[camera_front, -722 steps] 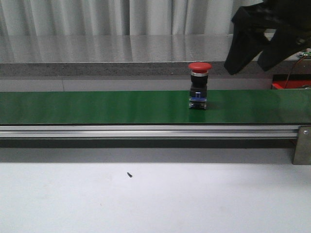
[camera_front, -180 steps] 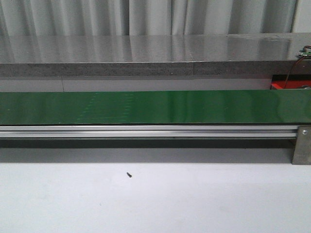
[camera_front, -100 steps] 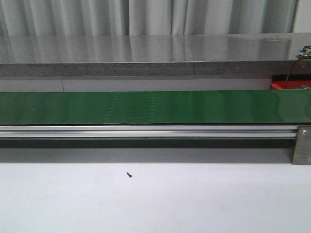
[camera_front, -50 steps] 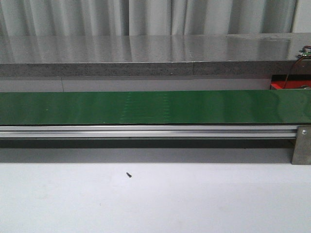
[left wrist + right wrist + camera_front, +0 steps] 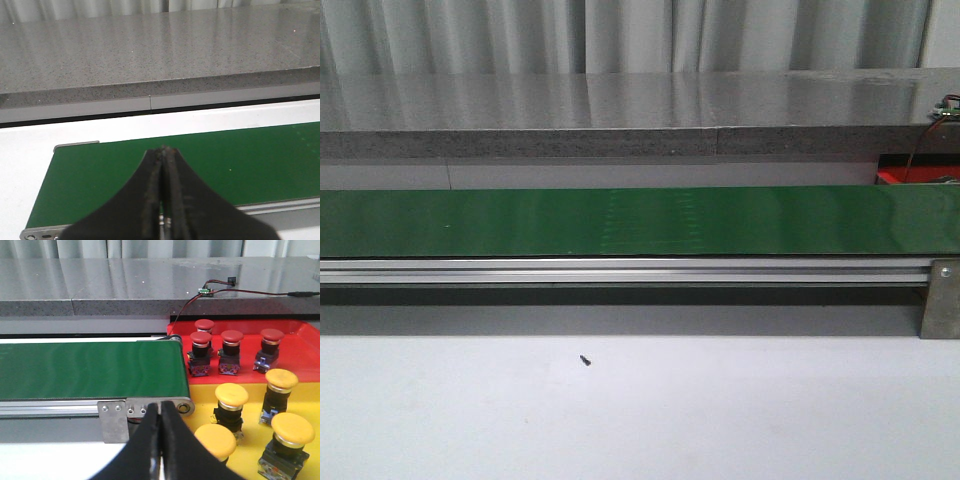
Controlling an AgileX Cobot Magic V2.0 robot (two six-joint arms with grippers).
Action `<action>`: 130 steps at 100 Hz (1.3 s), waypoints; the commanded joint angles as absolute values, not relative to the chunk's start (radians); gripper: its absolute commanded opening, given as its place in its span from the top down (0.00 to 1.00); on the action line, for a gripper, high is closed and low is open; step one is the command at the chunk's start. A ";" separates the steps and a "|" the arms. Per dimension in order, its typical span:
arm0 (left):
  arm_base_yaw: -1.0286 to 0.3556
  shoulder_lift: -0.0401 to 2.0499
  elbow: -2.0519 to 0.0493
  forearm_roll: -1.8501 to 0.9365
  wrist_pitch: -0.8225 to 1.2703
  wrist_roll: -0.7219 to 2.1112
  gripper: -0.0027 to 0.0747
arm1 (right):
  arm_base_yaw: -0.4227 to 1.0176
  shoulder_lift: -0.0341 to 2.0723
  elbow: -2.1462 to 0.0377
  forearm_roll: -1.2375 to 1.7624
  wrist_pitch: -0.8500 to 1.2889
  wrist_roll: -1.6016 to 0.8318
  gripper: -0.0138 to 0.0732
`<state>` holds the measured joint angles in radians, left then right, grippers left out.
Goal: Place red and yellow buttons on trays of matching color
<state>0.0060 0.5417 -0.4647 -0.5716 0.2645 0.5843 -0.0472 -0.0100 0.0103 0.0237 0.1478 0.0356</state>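
Note:
The green conveyor belt carries no button in the front view. In the right wrist view, several red buttons stand on the red tray and several yellow buttons stand on the yellow tray, both past the belt's end. My right gripper is shut and empty, in front of the belt's end bracket. My left gripper is shut and empty over the other end of the belt. Neither gripper shows in the front view.
A grey stone counter runs behind the belt. An aluminium rail and end bracket edge the belt's front. A small black screw lies on the white table. Red and black wires lie on the counter behind the trays.
The red button that stood on the belt and the right arm above it 7.2 s ago are gone from the front view. A faint pattern on the belt has drifted right.

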 commanded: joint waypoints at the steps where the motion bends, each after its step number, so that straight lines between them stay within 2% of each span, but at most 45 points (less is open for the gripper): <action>1: -0.004 0.548 -0.493 -0.591 0.192 0.583 0.99 | -0.054 -0.029 0.006 -0.014 0.021 0.069 0.92; 50: -0.004 0.548 -0.493 -0.591 0.192 0.583 0.99 | -0.008 -0.029 0.011 -0.069 0.010 0.078 0.92; 130: -0.004 0.548 -0.493 -0.591 0.192 0.583 0.99 | -0.008 -0.029 0.011 -0.069 0.010 0.078 0.92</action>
